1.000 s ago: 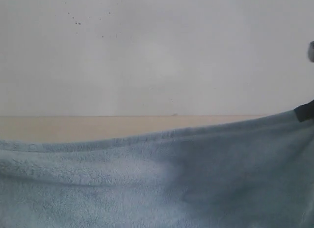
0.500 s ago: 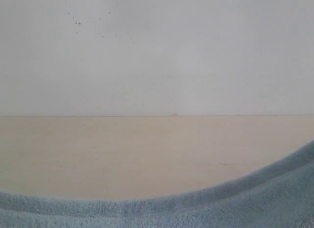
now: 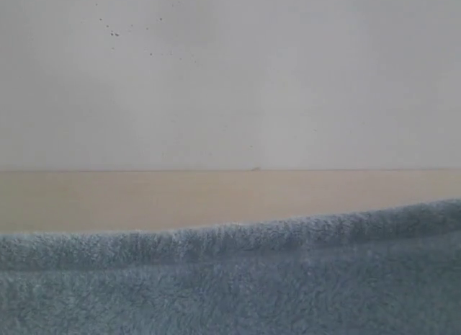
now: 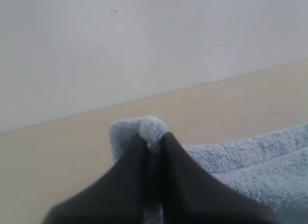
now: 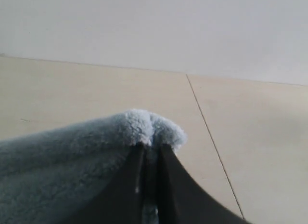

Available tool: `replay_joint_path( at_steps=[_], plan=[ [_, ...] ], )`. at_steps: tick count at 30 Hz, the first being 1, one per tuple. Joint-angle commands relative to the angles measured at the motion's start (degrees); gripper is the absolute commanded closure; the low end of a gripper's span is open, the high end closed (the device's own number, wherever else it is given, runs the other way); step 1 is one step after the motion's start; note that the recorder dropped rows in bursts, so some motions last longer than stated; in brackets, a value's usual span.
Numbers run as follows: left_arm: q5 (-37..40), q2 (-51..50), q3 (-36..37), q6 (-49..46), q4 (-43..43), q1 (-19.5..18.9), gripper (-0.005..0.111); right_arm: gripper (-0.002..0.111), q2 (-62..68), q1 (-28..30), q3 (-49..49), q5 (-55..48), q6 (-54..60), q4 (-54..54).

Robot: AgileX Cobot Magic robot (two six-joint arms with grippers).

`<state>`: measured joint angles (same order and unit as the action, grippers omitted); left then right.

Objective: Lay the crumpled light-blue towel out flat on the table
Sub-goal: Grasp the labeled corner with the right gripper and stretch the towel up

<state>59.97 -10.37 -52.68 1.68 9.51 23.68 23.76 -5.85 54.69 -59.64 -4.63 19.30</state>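
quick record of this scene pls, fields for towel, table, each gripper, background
towel: light-blue terry cloth, fills the bottom of the exterior view, its upper edge running across the whole width
table: beige, bare strip showing behind the towel
left gripper: shut on a pinched fold of the towel
right gripper: shut on another pinched fold of the towel
wall: white, a few small dark specks
lying flat: no

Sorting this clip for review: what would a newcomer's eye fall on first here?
The towel fills the exterior view's lower part, its fluffy edge running across in front of the table. In the wrist views, the left gripper and the right gripper each pinch a tuft of towel.
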Motion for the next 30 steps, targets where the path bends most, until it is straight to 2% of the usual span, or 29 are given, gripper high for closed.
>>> replay_joint_path(
  at_steps=[1, 6, 11, 13, 16, 20, 23, 26, 30],
  plan=[
    [-0.2, 0.23, -1.29, -2.04, -0.02, 0.08, 0.1, 0.103, -1.43, -3.04, 5.06, -3.72, -1.21, 5.04],
    [-0.09, 0.23, 0.58, -2.18, 1.7, 0.08, 0.1, 0.103, 0.39, -9.75, 6.77, -8.37, -0.65, 9.5],
    [-1.67, -2.33, 8.23, 1.27, 9.23, 0.08, 0.1, 0.103, 6.31, -17.63, 0.1, -7.44, -3.99, 13.39],
    [-3.16, -4.5, 11.69, 4.42, 14.25, 0.08, 0.1, 0.103, 10.37, -20.06, -3.12, -5.29, -7.91, 18.94],
    [-5.97, -8.93, 15.85, 15.03, 23.37, 0.08, 0.1, 0.103, 17.81, -21.13, -6.38, -2.16, -11.33, 26.1],
    [-14.4, -16.91, 19.56, 18.97, 26.5, 0.08, 0.1, 0.103, 28.85, -19.42, -7.35, 5.5, -15.12, 31.91],
    [-21.17, -24.62, 21.3, 21.59, 30.09, 0.08, 0.1, 0.103, 38.11, -13.63, -6.75, 13.17, -18.24, 32.11],
    [-24.23, -34.19, 21.37, 30.3, 41.51, 0.08, 0.1, 0.103, 47.84, -6.42, -5.19, 21.23, -18.45, 29.5],
    [-27.08, -49.18, 21.03, 49.46, 61.63, -1.47, 0.1, 0.103, 59.34, 0.49, -0.7, 29.16, -18.45, 26.62]
  ],
)
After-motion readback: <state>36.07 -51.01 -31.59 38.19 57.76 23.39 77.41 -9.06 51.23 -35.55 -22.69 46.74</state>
